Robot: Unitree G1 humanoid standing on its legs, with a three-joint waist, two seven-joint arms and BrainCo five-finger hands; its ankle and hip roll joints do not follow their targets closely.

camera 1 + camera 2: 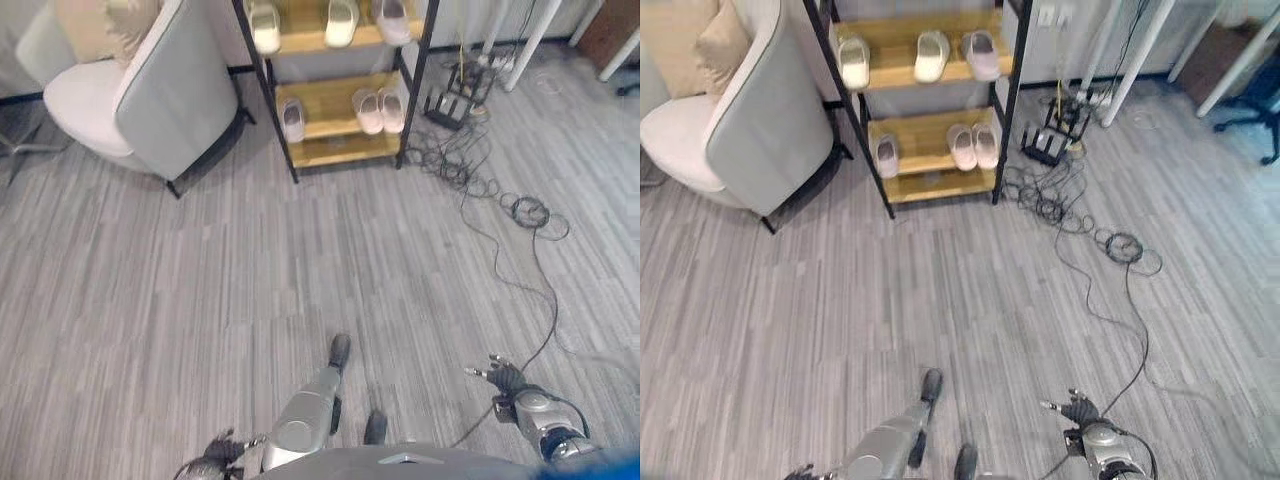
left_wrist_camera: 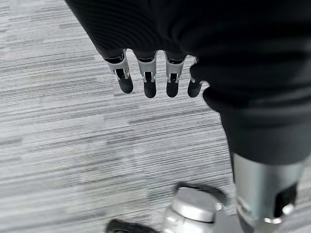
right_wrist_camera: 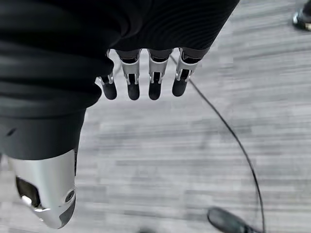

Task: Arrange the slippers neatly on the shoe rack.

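there, slippers (image 1: 973, 146) shelved, toes pointing outward

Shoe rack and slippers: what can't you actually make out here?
- Shoe rack: its top is cut off by the upper edge of both eye views.
- Slippers: too small to tell which ones pair up.
- Left robot hand, right robot hand: thumbs hidden by the dark covers in the wrist views.

Your left hand (image 2: 150, 73) and right hand (image 3: 146, 77) both hang low at your sides, fingers (image 3: 133, 90) straight and relaxed, holding nothing, fingertips toward the floor.
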